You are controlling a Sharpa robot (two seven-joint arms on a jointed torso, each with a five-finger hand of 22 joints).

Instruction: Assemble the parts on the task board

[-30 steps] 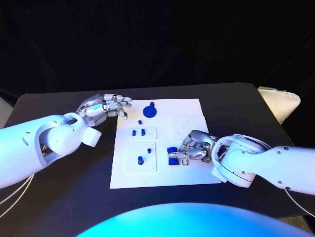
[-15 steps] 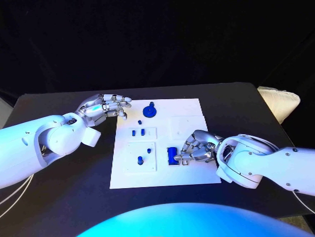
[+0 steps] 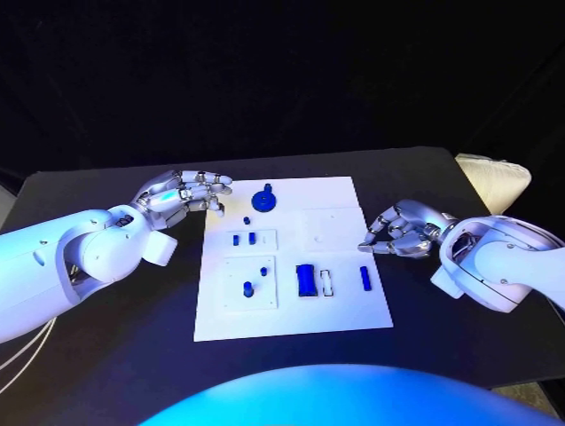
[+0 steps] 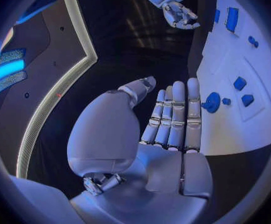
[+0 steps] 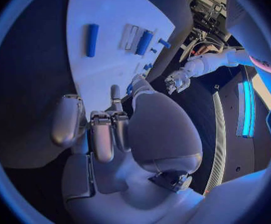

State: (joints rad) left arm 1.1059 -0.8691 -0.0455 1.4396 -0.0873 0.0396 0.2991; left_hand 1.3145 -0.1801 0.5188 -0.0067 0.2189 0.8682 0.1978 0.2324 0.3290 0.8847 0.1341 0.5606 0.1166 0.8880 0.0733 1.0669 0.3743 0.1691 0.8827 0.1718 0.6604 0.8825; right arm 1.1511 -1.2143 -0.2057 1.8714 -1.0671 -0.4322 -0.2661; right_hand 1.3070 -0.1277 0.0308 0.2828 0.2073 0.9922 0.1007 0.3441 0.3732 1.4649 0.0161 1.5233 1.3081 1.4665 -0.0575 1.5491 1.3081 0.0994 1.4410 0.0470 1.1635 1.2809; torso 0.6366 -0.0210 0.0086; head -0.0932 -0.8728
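The white board [image 3: 295, 271] is lying in the middle of the black bench [image 3: 103, 328] in the head view. The left hand [image 3: 186, 193] is hovering off the board's upper left corner, over the bench, its fingers [image 4: 176, 112] lying close together and nearly straight, holding nothing. The right hand [image 3: 404, 229] is hanging just past the board's right edge, its fingers [image 3: 382, 232] curling inward around nothing.

On the board, a round blue knob [image 3: 267, 201] is sitting near the top edge with a small blue peg [image 3: 247, 219] just below and left of it. Two small blue pieces [image 3: 244, 239] are standing side by side in a raised square on the left, and two more blue pieces are sitting in the square below. Toward the lower middle, a larger blue block [image 3: 305, 280] is lying upright, and a slim blue bar [image 3: 365, 278] is lying to its right, apart from it.
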